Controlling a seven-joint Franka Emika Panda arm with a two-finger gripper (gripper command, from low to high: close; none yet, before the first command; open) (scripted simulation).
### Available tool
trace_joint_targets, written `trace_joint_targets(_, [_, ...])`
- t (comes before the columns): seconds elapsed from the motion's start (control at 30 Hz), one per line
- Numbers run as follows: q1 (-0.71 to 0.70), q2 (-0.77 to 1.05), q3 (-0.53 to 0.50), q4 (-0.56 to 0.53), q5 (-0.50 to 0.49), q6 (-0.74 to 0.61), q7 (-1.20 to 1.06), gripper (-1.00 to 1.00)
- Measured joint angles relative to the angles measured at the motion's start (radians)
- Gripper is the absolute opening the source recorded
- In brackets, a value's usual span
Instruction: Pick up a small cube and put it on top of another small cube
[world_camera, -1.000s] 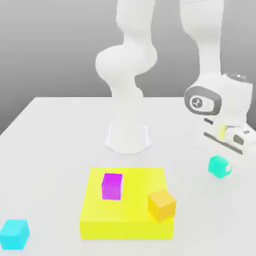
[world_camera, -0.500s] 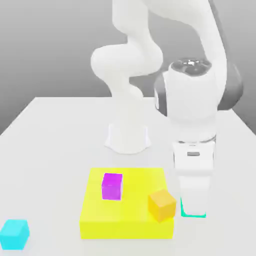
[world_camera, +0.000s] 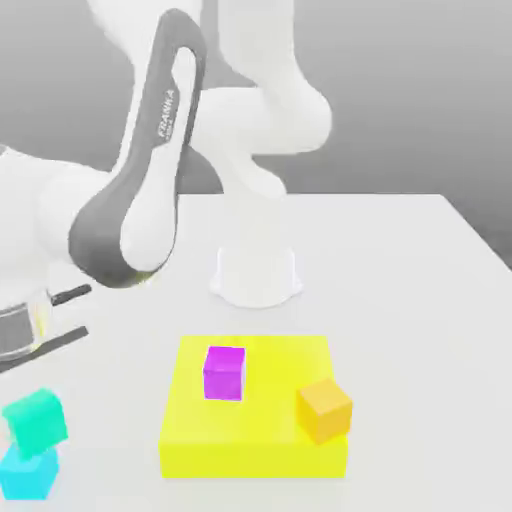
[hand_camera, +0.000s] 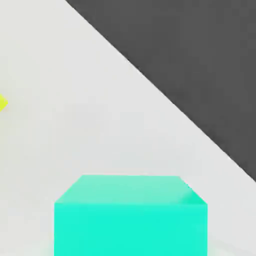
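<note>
The teal cube was seen held in the gripper, slightly tilted, just over the cyan cube near the desk's front corner at the exterior view's left. In the hand view the teal cube lay close below the camera. The arm was bent over that corner. A magenta cube and an orange cube were seen on a yellow block.

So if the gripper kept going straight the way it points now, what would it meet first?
Probably the sky-blue cube: the hand view shows the teal cube already held. In the exterior view it is held tilted over the sky-blue cube, below the hand at the exterior view's left edge. Depth is unclear, so contact can't be judged.
</note>
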Motion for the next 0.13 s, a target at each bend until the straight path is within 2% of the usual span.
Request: trace_joint_targets(0.13, [0.0,0.0,0.0,0.0,0.0,0.0,0.0,1.0])
